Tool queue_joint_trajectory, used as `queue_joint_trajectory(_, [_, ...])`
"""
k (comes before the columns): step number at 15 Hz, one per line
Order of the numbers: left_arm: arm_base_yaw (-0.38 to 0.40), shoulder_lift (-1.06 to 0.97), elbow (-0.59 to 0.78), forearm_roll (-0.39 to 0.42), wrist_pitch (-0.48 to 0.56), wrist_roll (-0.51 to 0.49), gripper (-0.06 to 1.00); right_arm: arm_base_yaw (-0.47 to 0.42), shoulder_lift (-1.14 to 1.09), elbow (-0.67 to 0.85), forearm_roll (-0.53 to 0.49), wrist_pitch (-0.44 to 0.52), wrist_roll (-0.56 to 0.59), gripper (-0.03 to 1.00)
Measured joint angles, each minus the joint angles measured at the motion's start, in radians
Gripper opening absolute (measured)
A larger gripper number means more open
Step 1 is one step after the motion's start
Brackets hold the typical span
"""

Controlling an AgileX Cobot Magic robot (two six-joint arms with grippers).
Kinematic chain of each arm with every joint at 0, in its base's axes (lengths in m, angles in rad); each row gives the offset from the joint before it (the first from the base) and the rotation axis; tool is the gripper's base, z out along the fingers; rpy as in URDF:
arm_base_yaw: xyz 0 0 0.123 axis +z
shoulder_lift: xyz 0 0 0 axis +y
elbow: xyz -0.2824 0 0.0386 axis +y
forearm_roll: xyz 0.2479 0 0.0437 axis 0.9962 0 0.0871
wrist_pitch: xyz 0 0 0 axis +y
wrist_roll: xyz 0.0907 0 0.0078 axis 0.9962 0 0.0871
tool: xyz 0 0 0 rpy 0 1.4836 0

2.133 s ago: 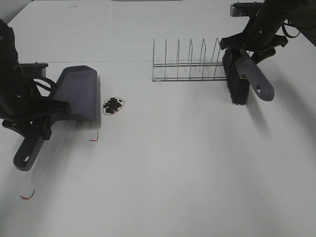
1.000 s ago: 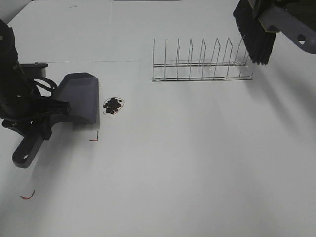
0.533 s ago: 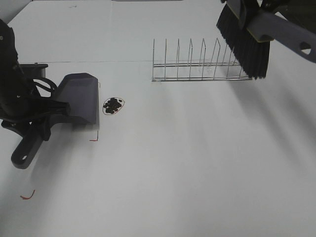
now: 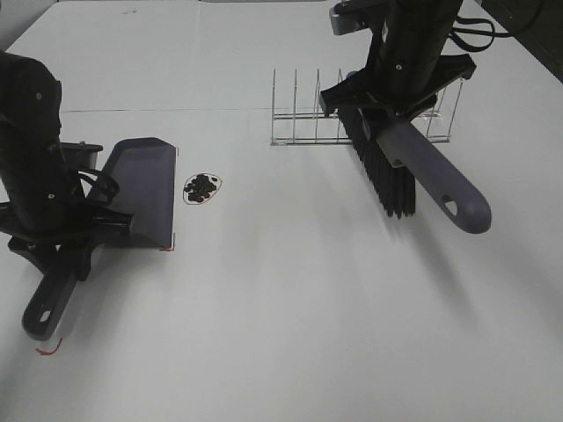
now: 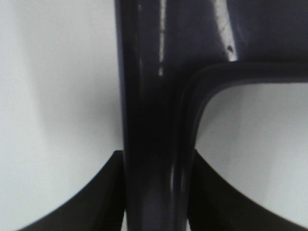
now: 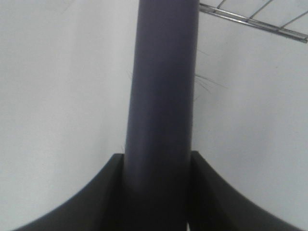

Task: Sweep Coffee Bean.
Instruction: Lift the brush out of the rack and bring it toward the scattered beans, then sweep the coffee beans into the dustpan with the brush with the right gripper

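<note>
Coffee bean cluster [image 4: 201,186] lies on the tabletop [image 4: 290,316] just beside the dustpan [image 4: 145,180] lip, outside the pan. Left claw [image 5: 155,163] pinches the dustpan handle. Right claw [image 6: 156,161] pinches the brush [image 4: 387,171] handle, and arm and brush hide part of the wire rack [image 4: 303,119]. Single beans blur together.

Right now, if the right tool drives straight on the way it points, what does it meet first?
Probably bare table: the right tool, shut on the brush, points down in front of the wire rack. Bristles would land first; height unclear.
</note>
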Motion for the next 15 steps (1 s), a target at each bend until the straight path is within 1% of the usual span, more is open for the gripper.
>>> queue_joint_trajectory(3, [0.000, 0.038, 0.000, -0.004, 0.006, -0.005, 0.32, 0.001, 0.064, 0.003, 0.000, 0.000, 0.007, 0.28])
queue_joint_trajectory(7, [-0.001, 0.047, -0.006, -0.026, 0.025, -0.005, 0.32, 0.010, 0.120, 0.003, 0.003, -0.033, 0.010, 0.28])
queue_joint_trajectory(8, [-0.006, 0.050, -0.006, -0.026, 0.029, -0.004, 0.32, 0.024, 0.125, 0.002, 0.001, -0.037, 0.012, 0.28])
queue_joint_trajectory(11, [-0.037, 0.066, -0.013, -0.026, 0.058, 0.001, 0.32, 0.105, 0.168, -0.023, -0.005, -0.040, 0.018, 0.28])
queue_joint_trajectory(13, [-0.043, 0.068, -0.016, -0.026, 0.068, 0.005, 0.32, 0.152, 0.207, -0.073, -0.011, -0.013, 0.018, 0.28])
queue_joint_trajectory(15, [-0.046, 0.068, -0.016, -0.026, 0.075, 0.007, 0.32, 0.196, 0.264, -0.169, -0.017, 0.048, 0.018, 0.28])
